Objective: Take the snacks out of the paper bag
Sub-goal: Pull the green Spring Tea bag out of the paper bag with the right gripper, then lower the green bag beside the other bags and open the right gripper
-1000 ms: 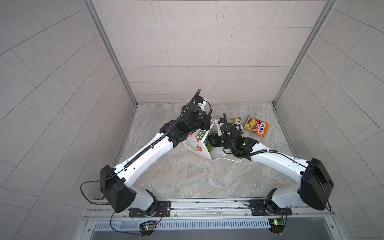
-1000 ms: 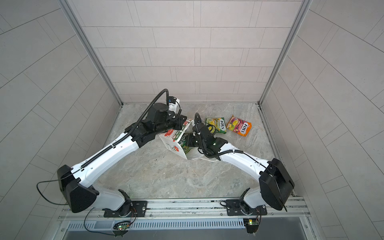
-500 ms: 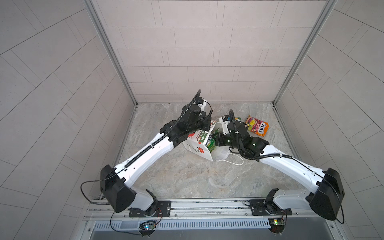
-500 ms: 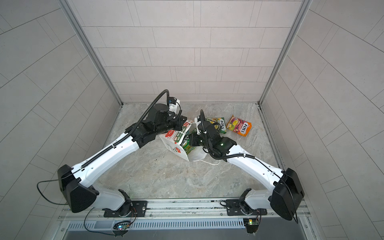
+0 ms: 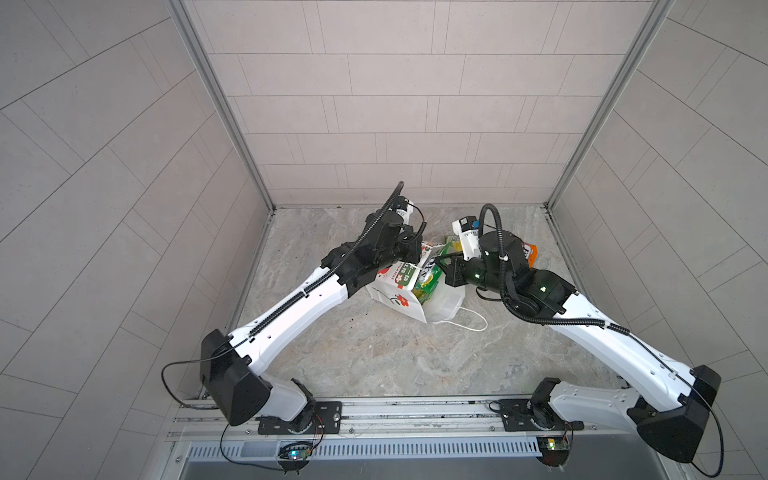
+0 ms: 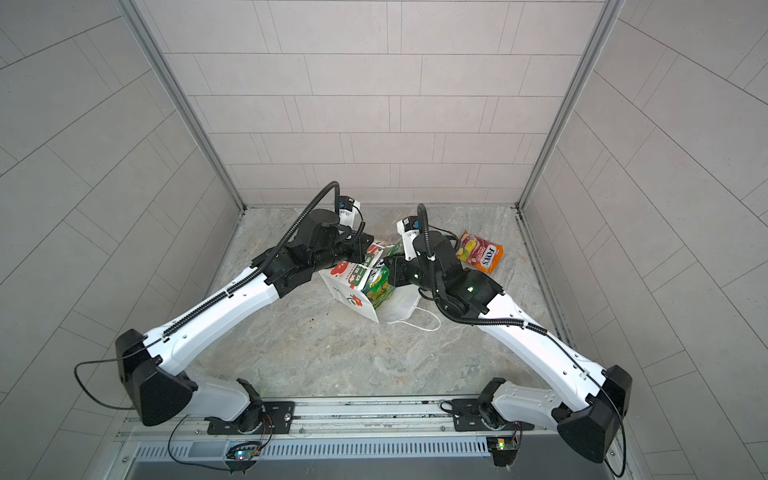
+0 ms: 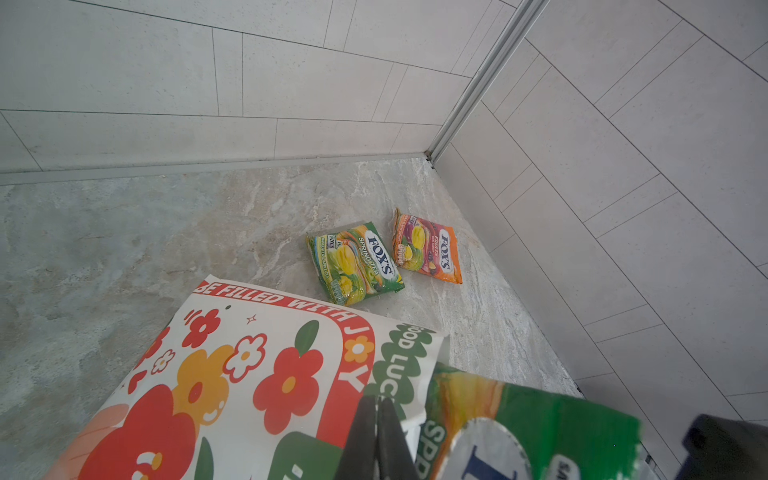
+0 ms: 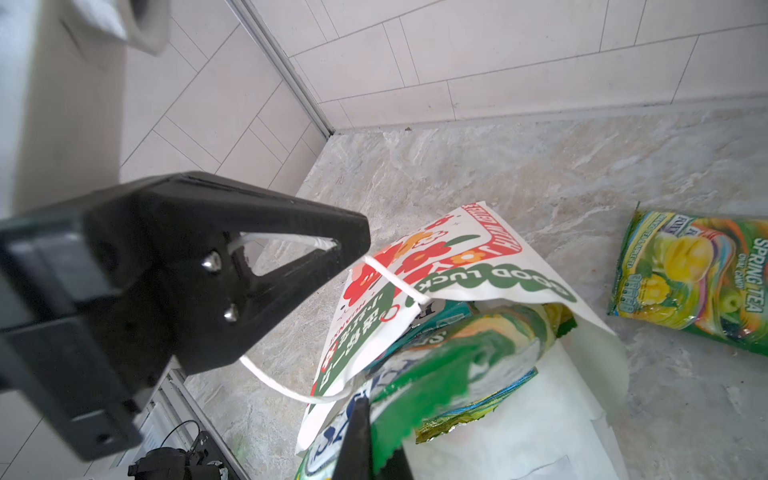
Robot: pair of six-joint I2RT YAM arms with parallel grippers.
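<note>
While retreating rightward from the deeper reach of a second ago, keeping the right pincer (image 8: 361, 415) clenched on a green packet (image 8: 469, 361) and dragging it halfway out of the paper bag (image 5: 395, 291); getting another snack nearly free. Clenching the left pincer (image 7: 376, 409) on the string handle (image 8: 399, 282). Seeing the bag lying tilted on the table (image 5: 374, 353), long axis across, mouth pointing toward the right pincer.

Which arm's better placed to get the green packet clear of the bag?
Right. The right gripper is shut on the green FOX'S packet sticking out of the paper bag at its mouth. The left gripper is shut on the bag's string handle, steadying it.
</note>
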